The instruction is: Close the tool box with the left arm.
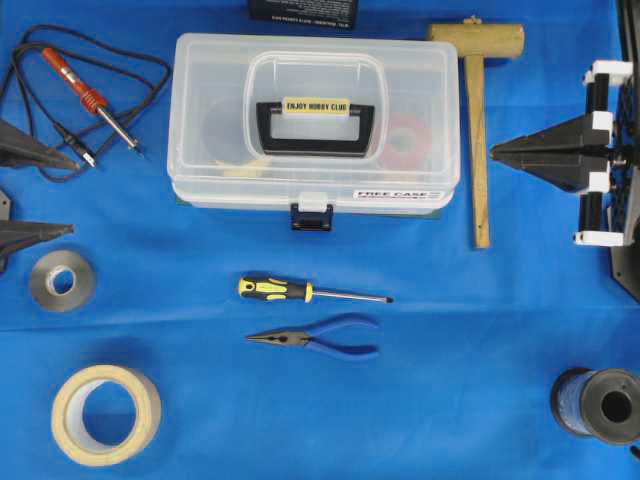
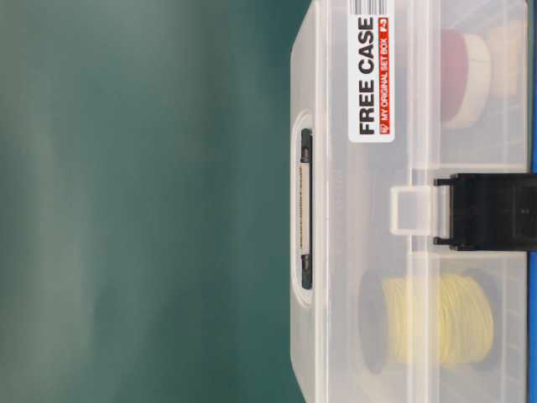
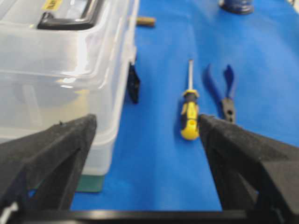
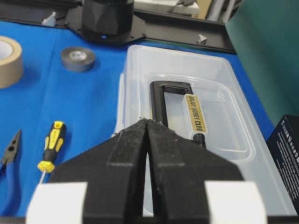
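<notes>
We see only two dark fingertips of the left end effector [image 1: 45, 196] at the left edge of the overhead view, the rest being cut off; its wrist view shows the fingers [image 3: 56, 154] spread wide with nothing between them. The right end effector [image 1: 497, 152] sits at the right edge, its jaws pressed together and holding nothing.

The tool box [image 1: 312, 122] lies on the blue bench [image 1: 450, 350] at upper centre. Its long axis runs left to right in the overhead view, and its dark blue latch [image 1: 311, 215] faces the lower edge, toward the screwdriver [image 1: 310, 292] and pliers [image 1: 315, 338]. The lid is down; the latch flap hangs loose below the clasp.

Through the cloudy plastic we make out a red roll [image 1: 407, 142] at the right and a spool of yellowish cord [image 2: 436, 319], seen from table level; a greyish shape at the left is too blurred to name. A dark box [image 1: 305, 9] behind is cut off by the top edge.
</notes>
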You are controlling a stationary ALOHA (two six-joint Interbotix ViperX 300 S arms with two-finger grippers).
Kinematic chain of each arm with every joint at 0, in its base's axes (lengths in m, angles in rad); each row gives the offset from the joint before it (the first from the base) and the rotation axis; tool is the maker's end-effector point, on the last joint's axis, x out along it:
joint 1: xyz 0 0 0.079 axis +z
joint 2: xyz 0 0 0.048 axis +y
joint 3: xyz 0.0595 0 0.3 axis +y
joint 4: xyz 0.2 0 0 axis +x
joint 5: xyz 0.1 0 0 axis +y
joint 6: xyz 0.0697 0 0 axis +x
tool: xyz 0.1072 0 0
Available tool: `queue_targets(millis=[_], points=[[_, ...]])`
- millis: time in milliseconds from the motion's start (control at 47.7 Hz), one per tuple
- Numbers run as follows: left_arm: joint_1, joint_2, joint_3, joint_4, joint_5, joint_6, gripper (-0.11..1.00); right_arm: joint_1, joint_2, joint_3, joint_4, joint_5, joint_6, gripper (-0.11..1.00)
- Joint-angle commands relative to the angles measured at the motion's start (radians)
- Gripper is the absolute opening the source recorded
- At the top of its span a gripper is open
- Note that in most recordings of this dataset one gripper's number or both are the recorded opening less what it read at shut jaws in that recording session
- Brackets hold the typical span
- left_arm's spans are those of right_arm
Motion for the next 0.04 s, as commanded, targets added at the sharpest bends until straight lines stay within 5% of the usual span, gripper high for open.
queue_targets(millis=[0,21], points=[[0.0,0.015,-0.012,0.003,-0.011,0.002,0.86,-0.002,0.005,-0.011,0.002,-0.006,-0.002,0.0],[-0.002,0.015,-0.012,0.003,-0.011,0.002,0.86,-0.002,0.005,-0.012,0.002,-0.006,-0.002,0.0]])
